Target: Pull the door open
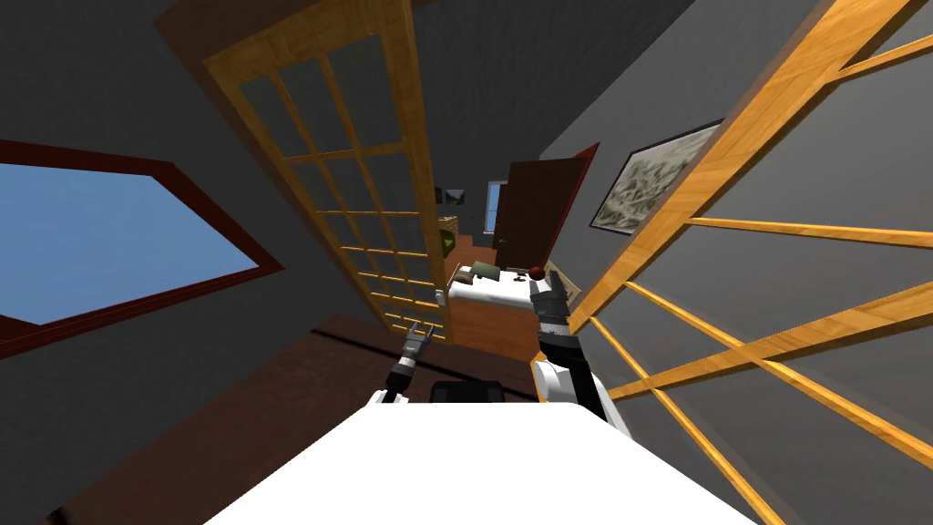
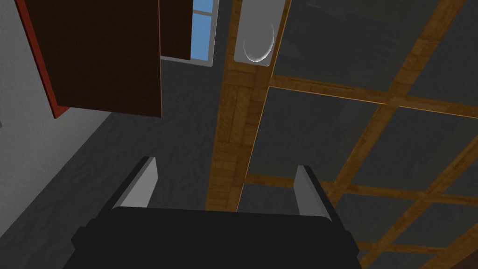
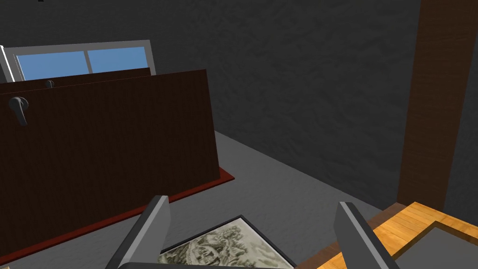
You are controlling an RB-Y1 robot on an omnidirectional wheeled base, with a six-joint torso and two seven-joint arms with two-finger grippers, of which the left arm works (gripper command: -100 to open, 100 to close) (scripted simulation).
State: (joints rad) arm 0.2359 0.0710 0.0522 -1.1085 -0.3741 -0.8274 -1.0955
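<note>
The honey-coloured wooden lattice door with grey panes (image 1: 407,155) stands ajar, with a gap showing beside its stile, so I judge the pull barely begun. The left gripper (image 1: 417,339) hovers spread wide just below the door's pale grey handle plate (image 2: 256,32), gripping nothing; grasp and pull remain. The right gripper (image 1: 547,296), also spread wide, hangs right of the door. A dark brown floor (image 1: 273,383) lies below the door, and a blue red-framed window (image 1: 109,237) sits to its left

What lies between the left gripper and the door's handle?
Nothing in the way: the left wrist view shows the bare wooden door stile running from the left gripper to the grey handle plate.
</note>
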